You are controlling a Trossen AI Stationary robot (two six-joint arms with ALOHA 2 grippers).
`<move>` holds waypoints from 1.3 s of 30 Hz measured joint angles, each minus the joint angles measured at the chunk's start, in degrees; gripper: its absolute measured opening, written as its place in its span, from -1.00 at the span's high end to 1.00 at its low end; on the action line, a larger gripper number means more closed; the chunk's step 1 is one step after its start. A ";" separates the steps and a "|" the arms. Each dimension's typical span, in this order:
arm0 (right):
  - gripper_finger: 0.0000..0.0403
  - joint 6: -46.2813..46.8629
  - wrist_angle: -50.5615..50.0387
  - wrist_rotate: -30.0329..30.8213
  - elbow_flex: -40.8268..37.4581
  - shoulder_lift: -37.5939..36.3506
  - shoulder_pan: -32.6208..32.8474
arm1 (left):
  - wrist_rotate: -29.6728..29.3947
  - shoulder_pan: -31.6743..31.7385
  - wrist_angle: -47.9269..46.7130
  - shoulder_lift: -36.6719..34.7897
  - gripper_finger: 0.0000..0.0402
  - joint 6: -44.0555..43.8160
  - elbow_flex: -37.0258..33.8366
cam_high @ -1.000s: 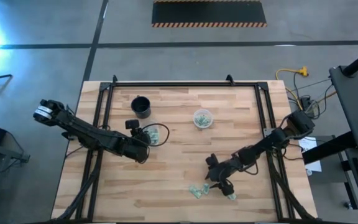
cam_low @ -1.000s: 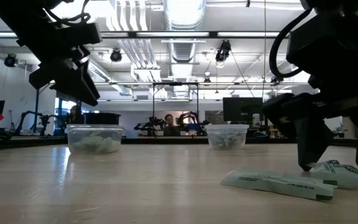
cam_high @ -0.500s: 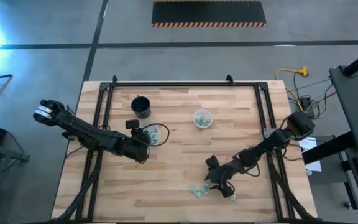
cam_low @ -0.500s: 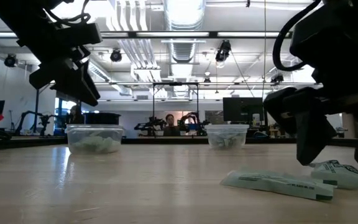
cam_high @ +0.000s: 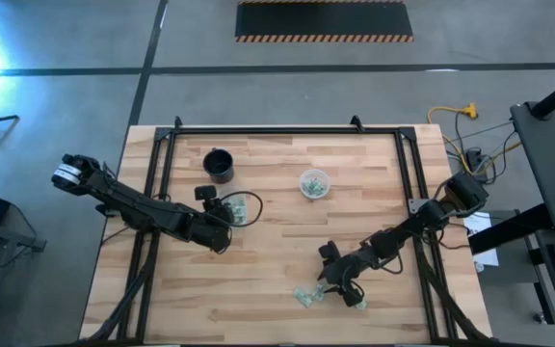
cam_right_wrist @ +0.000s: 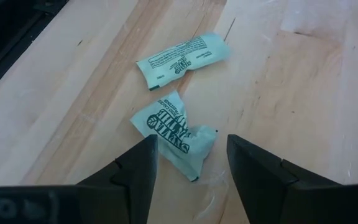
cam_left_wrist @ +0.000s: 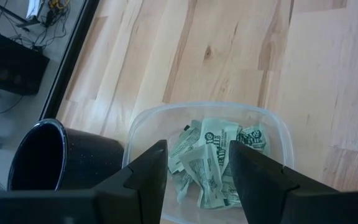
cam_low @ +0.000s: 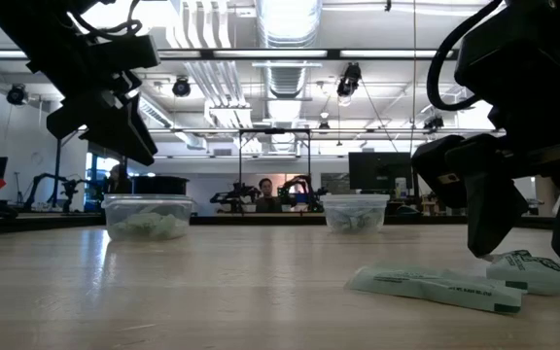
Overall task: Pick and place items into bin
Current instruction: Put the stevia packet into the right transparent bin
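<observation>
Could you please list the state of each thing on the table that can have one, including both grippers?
Left gripper: open, empty, above the near container.
Near container: lidless, holding several packets.
Far container: lidless, holding packets.
Black cup: upright.
Right gripper: open, fingers straddling a crumpled packet.
Crumpled packet: on the table, not gripped.
Flat packet: lying loose on the table.

The worktop is pale wood planking inside a black frame. On it, seen from above, a black cup stands toward ten o'clock. Just beside it toward the centre sits a clear tub holding green-and-white packets. A second clear tub with more packets sits near twelve o'clock of centre. Toward five o'clock, loose packets lie on the bare wood: one, and another just beside it.
</observation>
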 joint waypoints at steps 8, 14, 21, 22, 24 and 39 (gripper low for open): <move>0.11 0.79 1.16 -0.04 0.09 0.94 0.00 | 0.00 -0.02 0.05 0.00 0.22 0.98 0.07; 0.12 0.90 1.27 -0.45 1.71 4.08 -0.02 | -0.02 -0.02 0.04 -0.09 0.22 1.36 0.22; 0.27 -1.31 -0.35 -0.44 2.23 3.72 -0.07 | -0.01 -0.02 0.10 -0.11 0.22 1.36 0.26; 0.32 -1.55 -0.55 -0.41 2.23 3.59 -0.07 | 0.00 -0.02 0.06 -0.11 0.22 1.36 0.26; 0.44 -2.18 -0.80 -0.26 2.23 3.58 -0.10 | 0.00 -0.02 0.07 -0.11 0.22 1.36 0.23; 0.91 -7.35 -10.60 4.23 1.95 -5.12 -0.17 | 0.02 -0.04 0.49 -0.02 0.22 1.31 0.34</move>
